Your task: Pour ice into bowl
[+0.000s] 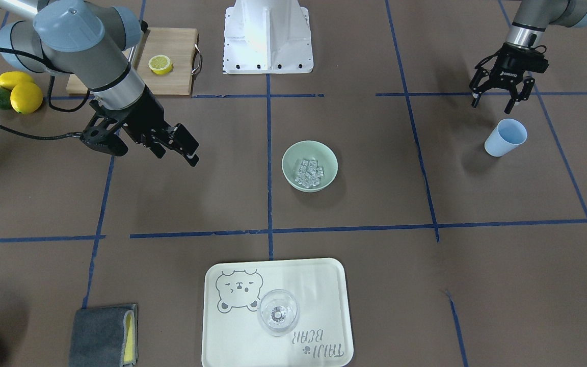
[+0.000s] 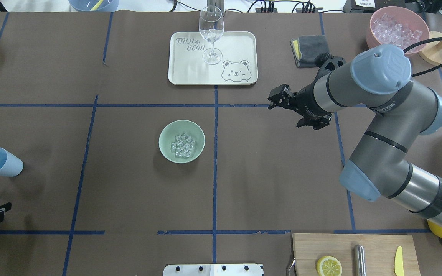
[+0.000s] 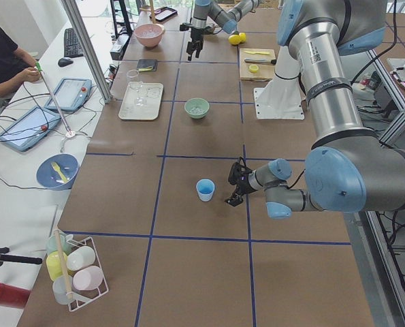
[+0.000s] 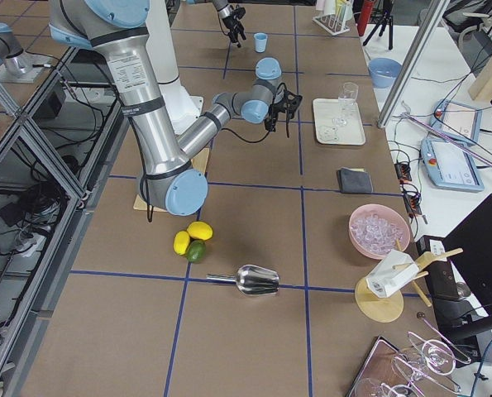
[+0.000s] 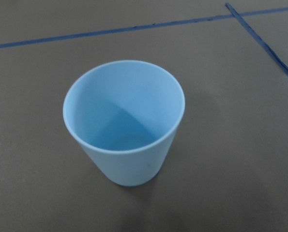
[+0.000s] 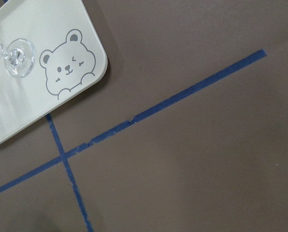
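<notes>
**Beside the empty cup: getting the left pincer clear without a knock**

Left pincer (image 1: 492,104) hangs with its jaws spread wide and nothing between them. It sits on the robot's side of the blue cup (image 1: 505,137), near it but not touching. The cup stands upright on the table (image 1: 375,204) at the robot's far left. The wrist view looks straight into it and shows it bare inside, with no cube left. The ice (image 1: 310,171) lies heaped in the mint-green bowl (image 1: 289,163) at the middle of the table, well to the right of the cup. Right pincer (image 1: 176,153) hovers further right again over bare table, jaws also parted and empty, well apart from the bowl.

Judged from this, the pour itself is done, and what is left is to get the left arm clear. Doing that well should mean keeping the jaws wide and drawing up and back toward the robot, away from the cup. The cup looks light and tall for its base, so a brush on the rim would likely tip it. No path needs to cross the bowl, and a sweep over it risks nudging it and scattering the slick cubes. The right arm seems to have no part in this and is best left where it is, clear of the tray (image 2: 236,50) and the wine glass (image 2: 211,34) on the far side.
</notes>
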You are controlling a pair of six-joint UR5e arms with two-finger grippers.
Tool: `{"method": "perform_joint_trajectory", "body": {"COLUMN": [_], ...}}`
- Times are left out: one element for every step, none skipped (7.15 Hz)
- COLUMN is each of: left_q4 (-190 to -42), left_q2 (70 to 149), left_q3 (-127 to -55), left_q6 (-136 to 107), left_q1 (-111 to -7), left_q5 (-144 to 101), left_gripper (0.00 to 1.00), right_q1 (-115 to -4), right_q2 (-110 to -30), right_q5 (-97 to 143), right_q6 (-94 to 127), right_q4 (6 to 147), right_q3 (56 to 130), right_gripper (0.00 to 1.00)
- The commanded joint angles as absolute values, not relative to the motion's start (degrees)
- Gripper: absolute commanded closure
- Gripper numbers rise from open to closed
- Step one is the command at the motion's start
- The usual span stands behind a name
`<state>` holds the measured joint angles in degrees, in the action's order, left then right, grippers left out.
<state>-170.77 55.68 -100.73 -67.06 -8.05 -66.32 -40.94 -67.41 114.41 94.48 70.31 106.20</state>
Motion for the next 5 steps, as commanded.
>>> {"method": "perform_joint_trajectory", "body": {"left_q4": [-171.03, -172.08, -173.48, -173.58, -173.50], "left_q2": [53.44, 54.31, 55.01, 55.19, 56.85], "left_q3": [-102.30, -101.87, -101.17, -101.25, -101.25], "left_q6": [-60.01, -49.67, -46.26, -45.53, -39.52], "left_q1": [-11.57, -19.69, -23.34, -24.86, -31.66], "left_q5": [-68.90, -72.04, -77.12, -83.08, -87.49], "left_gripper": [0.00, 0.00, 0.00, 0.00, 0.00], "right_q1": [-39.30, -37.90, -36.14, -33.95, -32.01], "right_q2": [-67.15, -66.97, -65.58, -64.44, -62.94], "right_q5": [114.08, 112.08, 110.93, 109.53, 106.81], "right_q6": [94.57, 94.57, 95.01, 96.49, 97.37], "right_q4": [70.31, 70.31, 70.31, 70.66, 71.01], "right_q3": [106.17, 106.26, 105.91, 105.47, 105.12], "right_gripper": [0.00, 0.00, 0.00, 0.00, 0.00]}}
